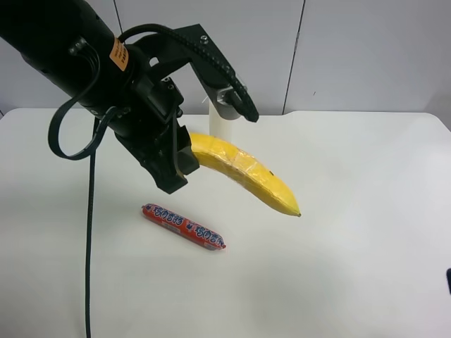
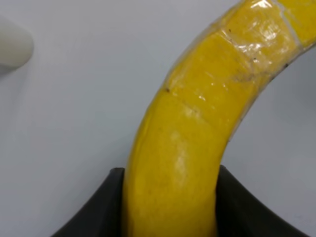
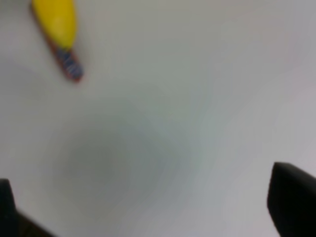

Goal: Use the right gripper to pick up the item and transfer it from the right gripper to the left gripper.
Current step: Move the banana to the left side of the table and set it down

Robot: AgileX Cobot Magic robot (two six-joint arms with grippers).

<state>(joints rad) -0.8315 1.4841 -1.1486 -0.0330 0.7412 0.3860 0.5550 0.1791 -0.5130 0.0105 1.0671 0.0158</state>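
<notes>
The yellow banana [image 1: 246,174] hangs in the air above the white table, its tip pointing to the exterior high view's lower right. The left gripper [image 1: 208,149], on the black arm with the orange label, is shut on the banana's stem end. The left wrist view shows the banana [image 2: 197,123] close up with a pale taped patch, wedged between the two black jaws of the left gripper [image 2: 170,207]. The right gripper [image 3: 148,207] is open and empty, its fingertips [image 3: 294,197] far apart over bare table. The banana [image 3: 57,19] is far from it in the blurred right wrist view.
A red printed sausage stick [image 1: 183,227] lies on the table below the banana and also shows in the right wrist view [image 3: 69,63]. A white candle [image 1: 224,127] stands behind the left gripper, and it appears in the left wrist view [image 2: 12,47]. A black cable [image 1: 89,232] hangs down.
</notes>
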